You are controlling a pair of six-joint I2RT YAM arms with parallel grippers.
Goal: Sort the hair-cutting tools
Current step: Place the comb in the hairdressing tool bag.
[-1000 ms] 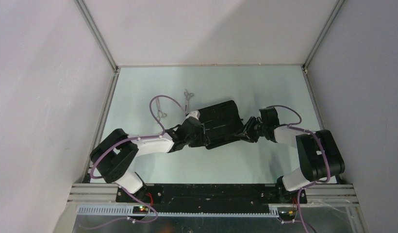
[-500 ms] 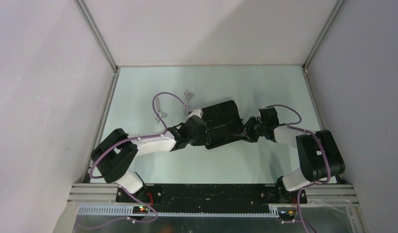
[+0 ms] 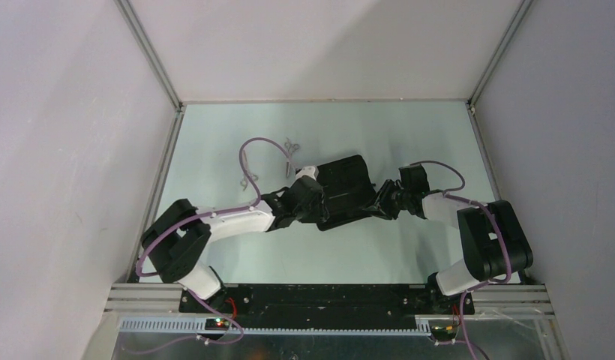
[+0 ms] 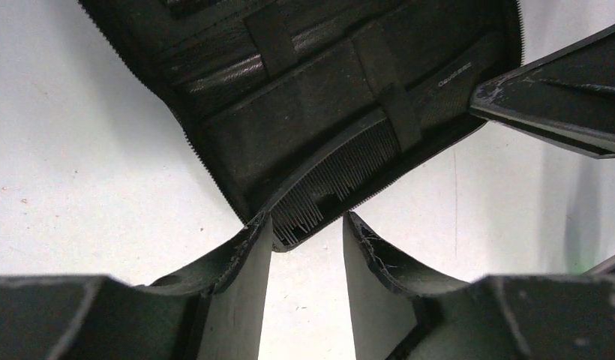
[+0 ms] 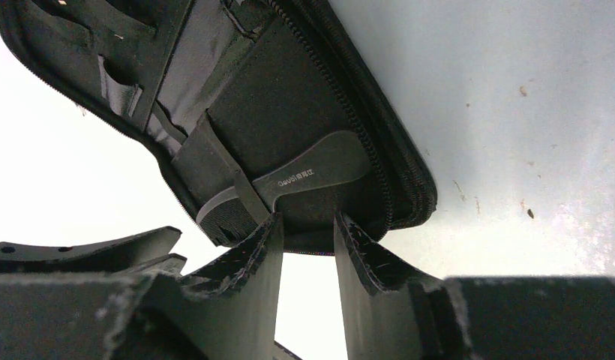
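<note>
Your comb (image 4: 342,169) sits inside the open black pouch (image 3: 346,184), tucked under an elastic strap (image 4: 398,112) along the pouch's near edge. Its long axis runs across the table (image 3: 409,135) from left to right. The toothed end points at your left gripper (image 4: 308,236) and the smooth printed handle end points toward your right gripper (image 5: 306,232).

Your left jaws stand narrowly parted, and the pouch corner with the comb's teeth pokes just between the tips. You cannot tell from these views whether the tips press on it. Your right jaws are also narrowly parted. The pouch's zipped edge shows between their tips, with bare table in the rest of the gap.

One pair of scissors (image 3: 292,144) lies on the table near the pouch's far left corner. A second pair of scissors (image 3: 248,178) lies further left, apart from the pouch.
</note>
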